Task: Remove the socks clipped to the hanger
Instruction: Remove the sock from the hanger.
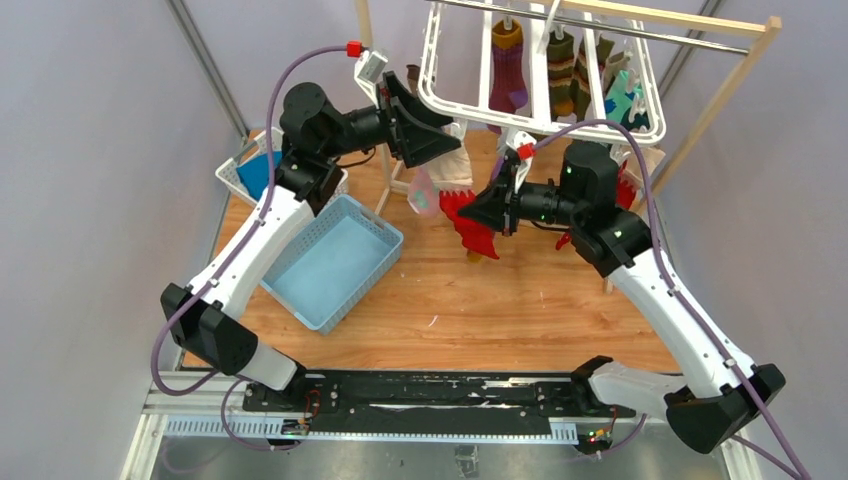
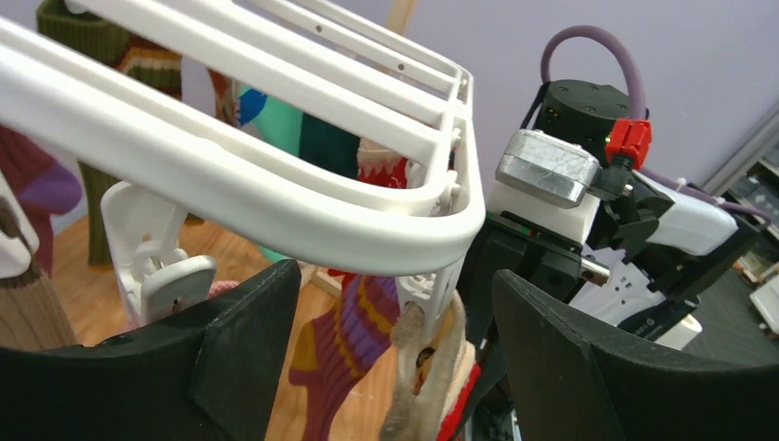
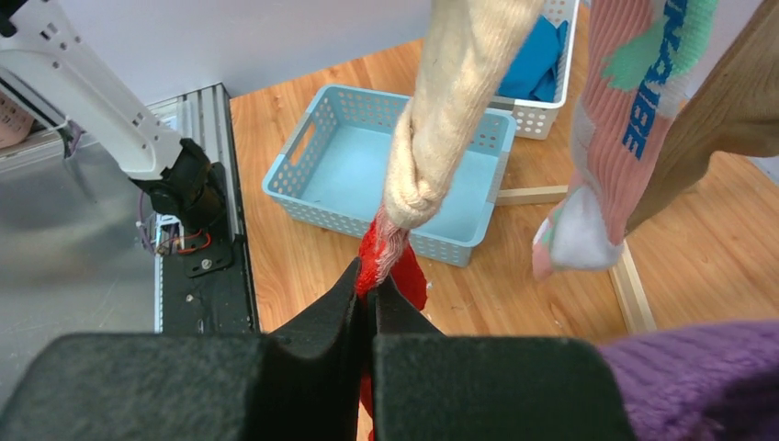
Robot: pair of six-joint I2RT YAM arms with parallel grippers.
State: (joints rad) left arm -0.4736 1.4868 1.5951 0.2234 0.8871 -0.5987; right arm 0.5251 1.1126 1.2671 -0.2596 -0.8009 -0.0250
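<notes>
My right gripper (image 3: 369,287) pinches the red toe of the cream sock (image 3: 441,110), which hangs from the hanger (image 2: 276,197) at its corner clip (image 2: 430,292). My left gripper (image 2: 395,294), jaws wide, brackets that clip. I should squeeze squarely, then pull down.

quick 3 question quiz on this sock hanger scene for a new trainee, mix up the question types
1. True or false: the right gripper is shut on the red toe of the cream sock.
2. Pick one. The left gripper is:
A) shut on a purple sock
B) open, its fingers either side of the white hanger at a rounded corner
C) open, low over a basket
3. Short answer: how many socks lie in the light blue basket on the table?

Key: 1 true; 2 B; 3 zero, as the top view shows its floor bare.
</notes>
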